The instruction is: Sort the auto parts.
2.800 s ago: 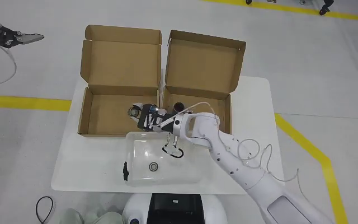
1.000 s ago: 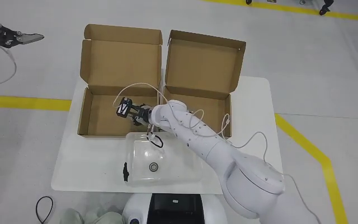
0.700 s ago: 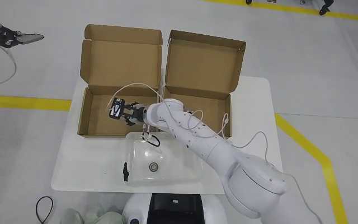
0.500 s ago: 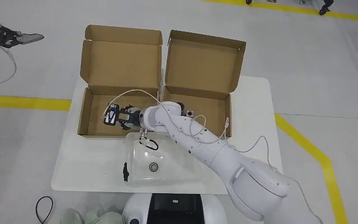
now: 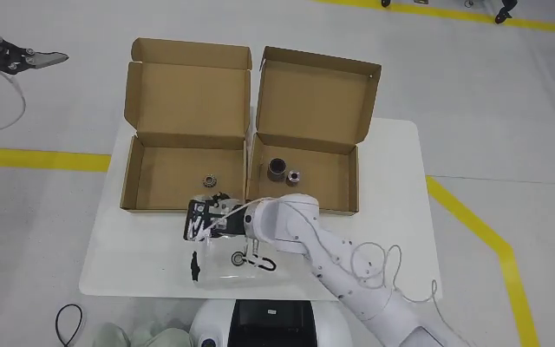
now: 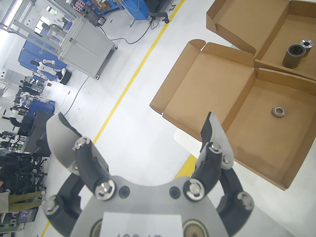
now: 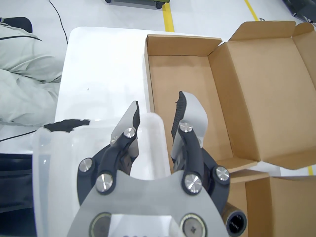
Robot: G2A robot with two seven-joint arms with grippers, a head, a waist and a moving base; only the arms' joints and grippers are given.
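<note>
A small metal bearing (image 5: 208,180) (image 6: 279,111) lies in the left cardboard box (image 5: 156,184). The right cardboard box (image 5: 334,186) holds a dark cylinder (image 5: 276,167) (image 6: 292,55) and a silver part (image 5: 295,177) (image 6: 306,44) side by side. In front of both boxes, a clear plastic bin (image 5: 286,260) contains a metal ring (image 5: 238,257). My right gripper (image 5: 195,224) (image 7: 158,112) is open and holds nothing, above the bin's corner nearest the left box. My left gripper (image 5: 35,59) (image 6: 134,124) hangs open and holds nothing, over the floor far left of the table.
A black scrap (image 5: 194,267) (image 7: 65,124) sits at the bin's left end. Both boxes have their lids folded back and standing up behind them. The white table (image 5: 390,173) has bare surface right of the boxes. Yellow floor lines run past the table.
My right gripper swept leftward across the left box, then pulled back toward me to the bin's corner. The bearing in the left box is now uncovered. The left arm stayed put.
</note>
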